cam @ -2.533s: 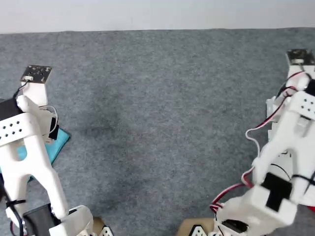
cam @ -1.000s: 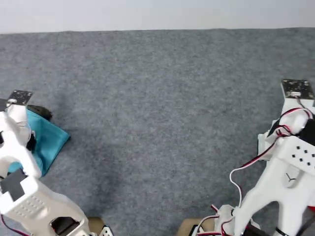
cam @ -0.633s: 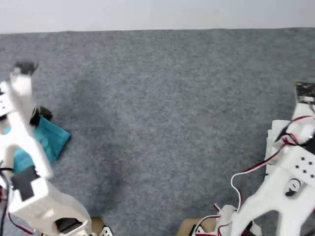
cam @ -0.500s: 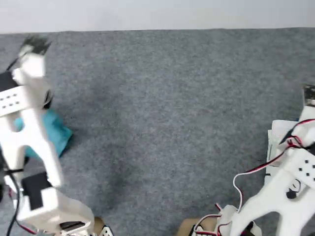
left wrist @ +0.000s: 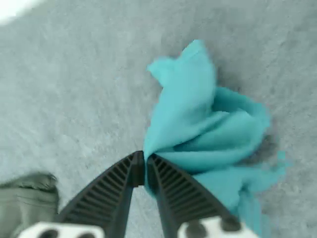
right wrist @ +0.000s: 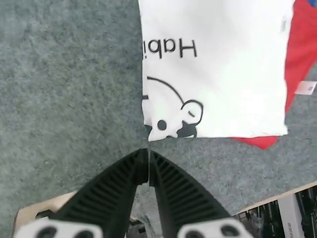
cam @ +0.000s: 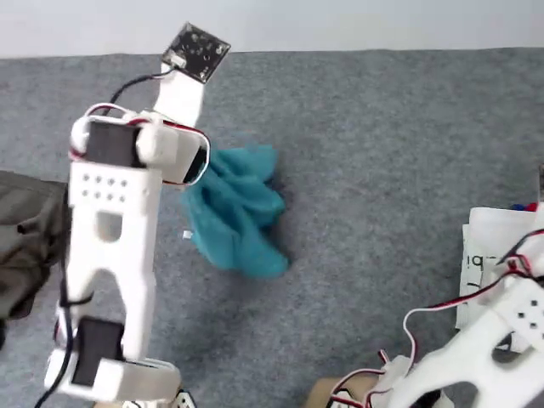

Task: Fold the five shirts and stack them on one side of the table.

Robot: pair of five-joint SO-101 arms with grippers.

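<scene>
High view: you see teal shirt (cam: 238,217) crumpled on grey worktop (cam: 391,127), left of centre, one side under left arm (cam: 110,229). Olive shirt (cam: 30,238) bunched at left edge. White shirt (cam: 484,234) flat at right edge.

Left wrist view: your left end effector (left wrist: 145,166) closed, pinching fold of teal shirt. Olive shirt lies near.

Right wrist view: your right end effector (right wrist: 148,159) closed, empty, over worktop just beside corner of white shirt. White shirt lies folded on red shirt (right wrist: 302,54).

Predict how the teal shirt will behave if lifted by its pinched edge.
Likely floppy: the teal shirt bunches into soft folds where the left gripper pinches it. Probably light, since one fingertip pinch gathers it. It would likely drape and drag on the grey table cover.
</scene>
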